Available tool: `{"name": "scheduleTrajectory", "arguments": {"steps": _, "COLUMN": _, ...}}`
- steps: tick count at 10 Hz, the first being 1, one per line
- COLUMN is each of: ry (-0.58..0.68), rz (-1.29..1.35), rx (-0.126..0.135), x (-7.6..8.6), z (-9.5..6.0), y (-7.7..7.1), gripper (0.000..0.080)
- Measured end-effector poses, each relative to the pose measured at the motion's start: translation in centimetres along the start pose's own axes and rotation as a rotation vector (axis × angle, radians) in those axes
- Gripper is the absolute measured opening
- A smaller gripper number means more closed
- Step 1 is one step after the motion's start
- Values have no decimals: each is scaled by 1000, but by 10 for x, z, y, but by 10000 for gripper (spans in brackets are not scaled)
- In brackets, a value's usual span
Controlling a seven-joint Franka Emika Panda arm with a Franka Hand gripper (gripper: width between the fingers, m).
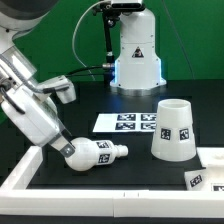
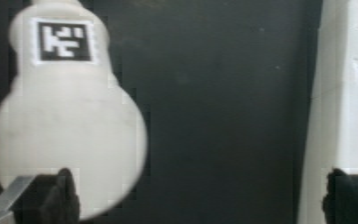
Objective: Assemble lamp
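The bulb (image 1: 97,153) lies on its side on the black worktop (image 1: 110,180), in front of the marker board (image 1: 130,122). Its narrow neck points toward the exterior view's right, and the shade (image 1: 172,128) stands well apart on that side with its wide mouth down. The blocky base (image 1: 198,180) is further toward that view's lower right. The hand (image 1: 70,150) is at the round end of the bulb with its fingers (image 2: 51,195) spread wide and nothing gripped. In the wrist view the swollen end sits under the left finger and far from the other; I cannot tell if it touches. I judge the bulb to be light, hard, hollow-looking plastic, stiff enough that it will not give under the fingers. However, its surface is smooth and curved, so it may roll on the worktop or squeeze out when the fingers close. The widest part of the round body seems the safest place to hold, with the fingers across it on two opposite sides. The neck with the square tag (image 2: 60,40) should stay free, because I think this end must later go into the base.
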State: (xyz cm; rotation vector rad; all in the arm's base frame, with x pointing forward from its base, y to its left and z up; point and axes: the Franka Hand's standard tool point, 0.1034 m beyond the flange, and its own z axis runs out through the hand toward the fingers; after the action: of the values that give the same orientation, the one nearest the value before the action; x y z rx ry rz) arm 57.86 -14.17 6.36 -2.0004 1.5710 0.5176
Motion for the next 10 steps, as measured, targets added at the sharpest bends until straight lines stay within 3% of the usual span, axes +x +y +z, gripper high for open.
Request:
{"name": "scheduleTrajectory", "arguments": {"steps": 1, "ry": -24, "rz": 29, "rx": 18, "x": -1, "z": 1, "y": 9, "gripper": 698}}
{"name": "scheduleTrajectory", "arguments": {"steps": 3, "ry": -35, "rz": 46, "rx": 13, "x": 7, "z": -2, "y": 13, "gripper": 698}}
{"name": "scheduleTrajectory", "arguments": {"steps": 7, "ry": -251, "rz": 96, "rx": -23, "x": 12, "z": -1, "y": 36, "gripper": 698}}
{"name": "scheduleTrajectory", "arguments": {"steps": 10, "ry": -273, "rz": 134, "rx": -26, "x": 20, "z": 4, "y": 34, "gripper": 698}}
